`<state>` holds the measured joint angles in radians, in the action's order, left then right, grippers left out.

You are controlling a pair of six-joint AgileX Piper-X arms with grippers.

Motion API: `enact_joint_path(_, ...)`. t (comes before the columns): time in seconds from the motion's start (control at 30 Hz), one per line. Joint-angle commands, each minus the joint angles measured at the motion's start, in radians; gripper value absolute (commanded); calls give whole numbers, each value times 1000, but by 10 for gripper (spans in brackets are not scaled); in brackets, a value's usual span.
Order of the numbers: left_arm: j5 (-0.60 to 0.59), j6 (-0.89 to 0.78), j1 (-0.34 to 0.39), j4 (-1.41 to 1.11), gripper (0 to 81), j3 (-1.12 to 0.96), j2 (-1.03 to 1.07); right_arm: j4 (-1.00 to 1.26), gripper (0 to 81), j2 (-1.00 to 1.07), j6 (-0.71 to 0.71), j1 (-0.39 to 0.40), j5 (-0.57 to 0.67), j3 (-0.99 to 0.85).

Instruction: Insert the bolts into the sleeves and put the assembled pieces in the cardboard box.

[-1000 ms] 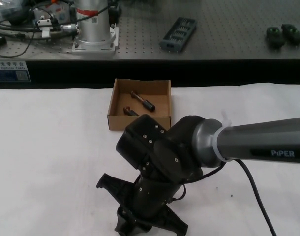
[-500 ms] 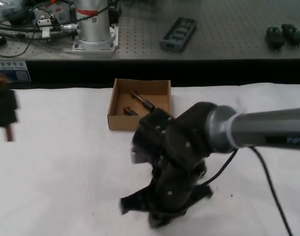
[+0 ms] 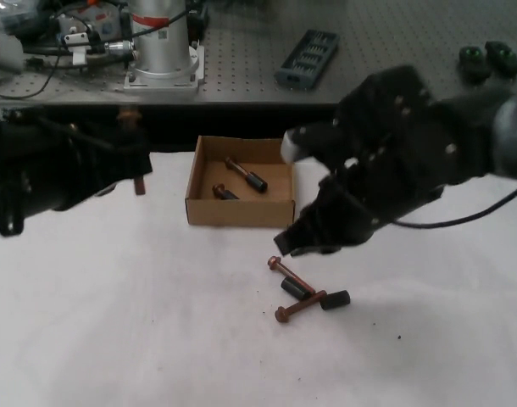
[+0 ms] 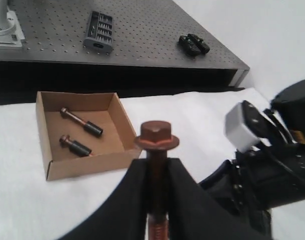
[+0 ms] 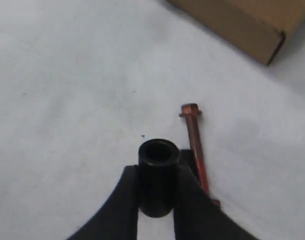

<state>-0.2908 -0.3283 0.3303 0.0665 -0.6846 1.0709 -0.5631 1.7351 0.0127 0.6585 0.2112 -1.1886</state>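
At far left, a bolt (image 4: 157,142) is pinched by the left gripper (image 4: 156,169). Centrally, two assembled pieces (image 3: 247,175) are seen lying in the box (image 3: 240,212). Rightward, a sleeve (image 5: 158,192) is clamped by the right gripper (image 5: 157,172), near loose bolts (image 3: 297,307) on the cloth (image 3: 114,322).

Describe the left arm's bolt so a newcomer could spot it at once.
Find the open brown cardboard box on the white cloth-covered bench. Left of it in the high view, the left arm's end effector clamps a copper-coloured hex-head bolt. It alone is held aloft; the other bolts lie in the box or on the cloth.
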Motion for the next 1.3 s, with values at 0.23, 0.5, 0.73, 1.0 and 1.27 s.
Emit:
enact_joint_path(0.23,-239,-201,-64,-378,6,-19,153,167,1,-318,51,-7,187,208)
enact_joint_path(0.5,-485,-296,-61,-382,6,-66,236,256,1,-476,-13,-7,348,335)
enact_joint_path(0.73,-540,-283,-10,-385,6,-65,254,272,1,-523,-13,-5,437,359)
enact_joint_path(1.0,-400,-154,133,-378,6,-65,263,320,1,-546,16,-5,478,447)
enact_joint_path(1.27,-365,-135,182,-382,6,-65,362,455,1,-548,-13,-5,478,567)
